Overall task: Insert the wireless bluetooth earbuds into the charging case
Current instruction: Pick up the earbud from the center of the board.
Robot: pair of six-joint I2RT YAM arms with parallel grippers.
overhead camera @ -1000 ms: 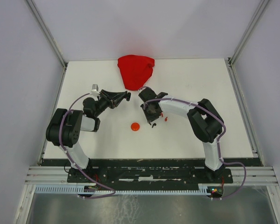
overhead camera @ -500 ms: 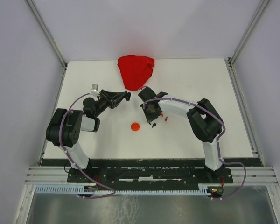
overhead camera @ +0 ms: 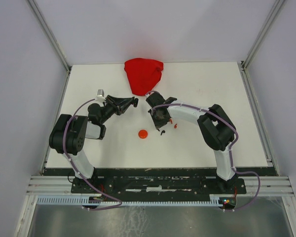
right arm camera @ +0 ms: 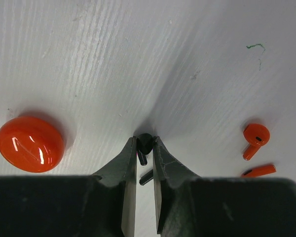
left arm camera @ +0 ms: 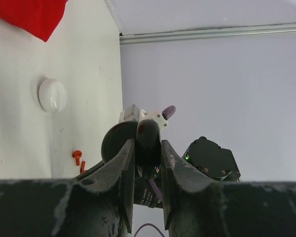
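Looking down, you see the white table (overhead camera: 208, 151) with a big red cloth (overhead camera: 143, 74) at its far edge. Your left gripper (left arm camera: 148, 148) is squeezed shut on a black case (left arm camera: 148, 133); a white case (left arm camera: 52, 95) lies beyond it. Your right gripper (right arm camera: 144, 144) pinches one black earbud (right arm camera: 145, 141) down at the table top. A red case (right arm camera: 30, 143) sits on one side, two red earbuds (right arm camera: 255, 138) on the other, near but not touching. Open table lies near the right edge.
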